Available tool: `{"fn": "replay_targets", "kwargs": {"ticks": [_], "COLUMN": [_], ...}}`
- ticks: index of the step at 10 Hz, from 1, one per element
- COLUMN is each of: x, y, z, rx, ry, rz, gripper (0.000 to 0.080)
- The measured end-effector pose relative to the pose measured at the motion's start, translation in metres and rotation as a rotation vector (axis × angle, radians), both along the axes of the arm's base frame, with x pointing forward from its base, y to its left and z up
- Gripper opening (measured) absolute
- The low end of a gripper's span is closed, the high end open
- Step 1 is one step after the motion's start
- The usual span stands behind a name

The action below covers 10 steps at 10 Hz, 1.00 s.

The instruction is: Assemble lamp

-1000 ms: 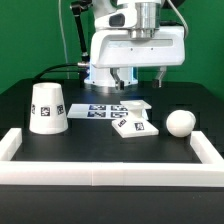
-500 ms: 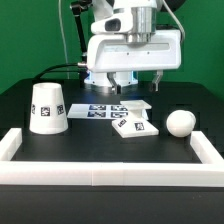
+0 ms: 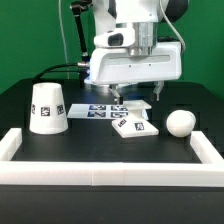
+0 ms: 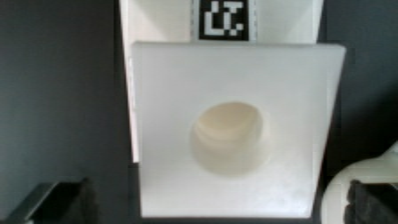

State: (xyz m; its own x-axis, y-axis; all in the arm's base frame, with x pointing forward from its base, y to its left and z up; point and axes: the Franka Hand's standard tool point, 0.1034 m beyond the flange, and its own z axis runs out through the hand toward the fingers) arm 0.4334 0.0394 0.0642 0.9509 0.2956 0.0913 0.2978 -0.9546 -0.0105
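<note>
Green cloth hangs behind a black table (image 3: 100, 150) that has a white border rail (image 3: 110, 172) along its front and sides. The lamp's three white parts lie apart from one another on it. The shade (image 3: 45, 108) stands mouth-down toward the exterior view's left, with a tag on its side. The bulb (image 3: 180, 123) rests toward the exterior view's right. The base (image 3: 133, 125) lies flat between them, just in front of the marker board (image 3: 100, 111) and turned a little askew to it.

The arm hangs over the middle of the table with the jaws spread wide and holding nothing. In the exterior view the two dark fingers (image 3: 160, 93) point down above the base's far edge, one to either side of it. I cannot tell whether they touch it.

The wrist view looks straight down on the base (image 4: 231, 90), whose round socket hole is at its centre. A dark fingertip (image 4: 54, 200) sits at each side, outside the base's edges. The marker board (image 4: 222, 18) lies beyond the base.
</note>
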Motion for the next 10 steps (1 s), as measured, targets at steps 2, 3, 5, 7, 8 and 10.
{"fn": "replay_targets", "kwargs": {"ticks": [2,3,5,7,8,10], "x": [-0.005,-0.007,-0.008,-0.009,-0.008,-0.007], "y": [0.0,0.0,0.0,-0.001,-0.001,-0.001], "z": [-0.008,-0.012,-0.016,-0.017,-0.017,-0.016], "rx": [0.0,0.0,0.0,0.0,0.0,0.0], "ry": [0.001,0.008,0.01,0.012,0.011,0.007], "rz": [0.0,0.0,0.0,0.0,0.0,0.0], "gripper": [0.0699,0.0699,0.0699,0.0699,0.0699,0.0534]}}
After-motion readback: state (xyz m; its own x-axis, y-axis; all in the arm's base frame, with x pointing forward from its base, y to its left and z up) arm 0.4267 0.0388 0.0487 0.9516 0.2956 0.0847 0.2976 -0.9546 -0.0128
